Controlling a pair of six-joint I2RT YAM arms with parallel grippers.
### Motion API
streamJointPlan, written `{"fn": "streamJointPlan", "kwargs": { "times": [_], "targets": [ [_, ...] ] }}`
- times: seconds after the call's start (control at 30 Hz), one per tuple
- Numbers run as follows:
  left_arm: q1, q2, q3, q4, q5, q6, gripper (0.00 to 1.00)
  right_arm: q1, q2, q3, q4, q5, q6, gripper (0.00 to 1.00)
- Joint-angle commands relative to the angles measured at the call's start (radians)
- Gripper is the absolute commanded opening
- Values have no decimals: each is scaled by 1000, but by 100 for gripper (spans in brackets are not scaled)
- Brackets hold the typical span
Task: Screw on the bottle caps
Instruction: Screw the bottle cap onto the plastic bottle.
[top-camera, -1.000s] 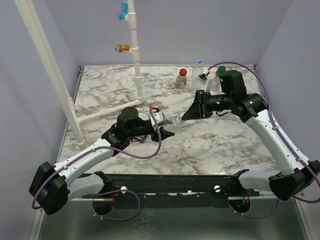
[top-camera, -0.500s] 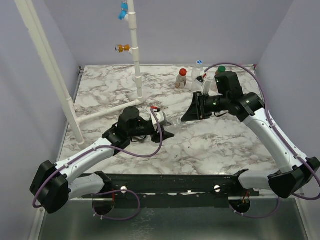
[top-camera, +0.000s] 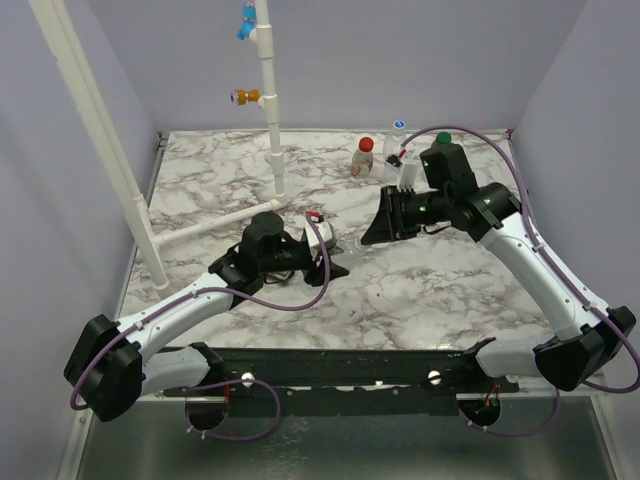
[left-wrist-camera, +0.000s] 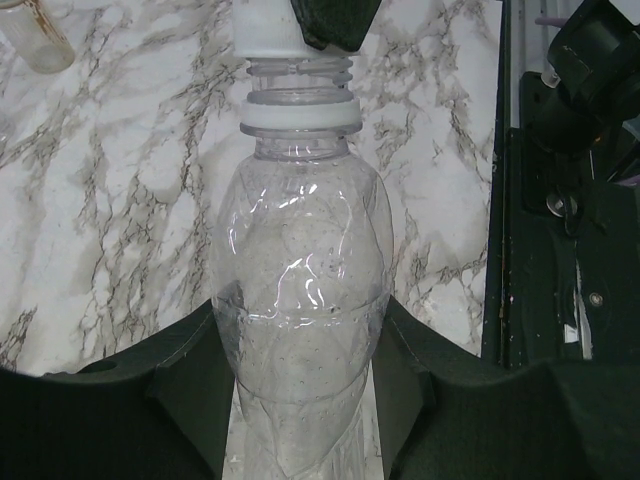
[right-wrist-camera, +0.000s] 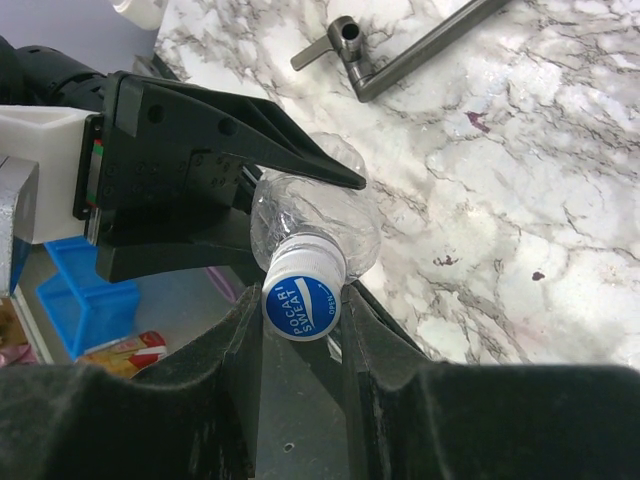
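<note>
My left gripper (left-wrist-camera: 300, 405) is shut on the body of a clear bottle (left-wrist-camera: 300, 290), which lies level above the table, neck pointing at the right arm. A white-and-blue cap (right-wrist-camera: 303, 300) sits at the bottle's mouth, and my right gripper (right-wrist-camera: 303, 322) is shut on it. In the left wrist view the cap (left-wrist-camera: 265, 30) sits at the top edge, with the neck threads bare below it. From above, the two grippers (top-camera: 335, 262) (top-camera: 372, 232) meet at the bottle (top-camera: 352, 244) mid-table. Three capped bottles stand at the back, one red-capped (top-camera: 363, 157), one blue-and-white-capped (top-camera: 398, 135), one green-capped.
An upright white pipe (top-camera: 270, 110) carries a blue fitting (top-camera: 246, 25) and an orange fitting (top-camera: 245, 97). A slanted white pipe (top-camera: 100, 140) runs down the left side. A metal bar (right-wrist-camera: 400, 50) lies on the marble. A black rail (top-camera: 350, 365) lines the near edge.
My right wrist has swung a little to the left with the cap still gripped. The left gripper and the bottle have barely moved.
</note>
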Motion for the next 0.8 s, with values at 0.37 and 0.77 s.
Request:
{"fn": "streamJointPlan", "kwargs": {
  "times": [0.37, 0.77],
  "targets": [
    [-20, 11, 78, 95, -93, 21, 0, 21, 48, -50, 13, 8, 71, 12],
    [-85, -20, 58, 159, -309, 128, 0, 21, 94, -48, 38, -23, 205, 12]
  ]
}}
